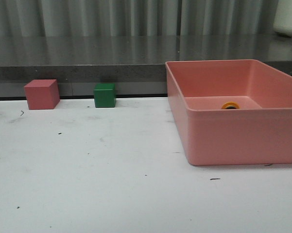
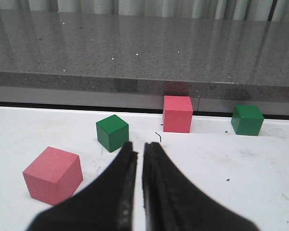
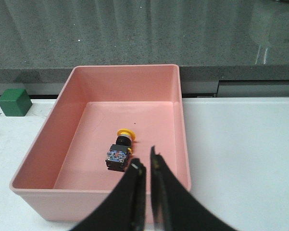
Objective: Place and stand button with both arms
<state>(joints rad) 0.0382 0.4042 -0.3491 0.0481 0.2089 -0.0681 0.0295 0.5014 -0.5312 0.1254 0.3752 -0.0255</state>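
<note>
The button (image 3: 119, 153) lies on its side on the floor of the pink bin (image 3: 125, 68), its yellow cap toward the far wall and its clear base block toward me. From the front only the yellow cap of the button (image 1: 230, 105) shows over the wall of the bin (image 1: 233, 141). My right gripper (image 3: 145, 158) hangs shut over the bin's near wall, just right of the button, holding nothing. Over the white table my left gripper (image 2: 139, 145) is shut and empty as well. Neither arm shows in the front view.
A pink cube (image 1: 41, 94) and a green cube (image 1: 104, 95) stand at the table's back left, by a dark stone ledge. The left wrist view shows two green cubes (image 2: 112, 132) (image 2: 247, 120) and two pink cubes (image 2: 53, 174) (image 2: 177, 113) ahead of the fingers.
</note>
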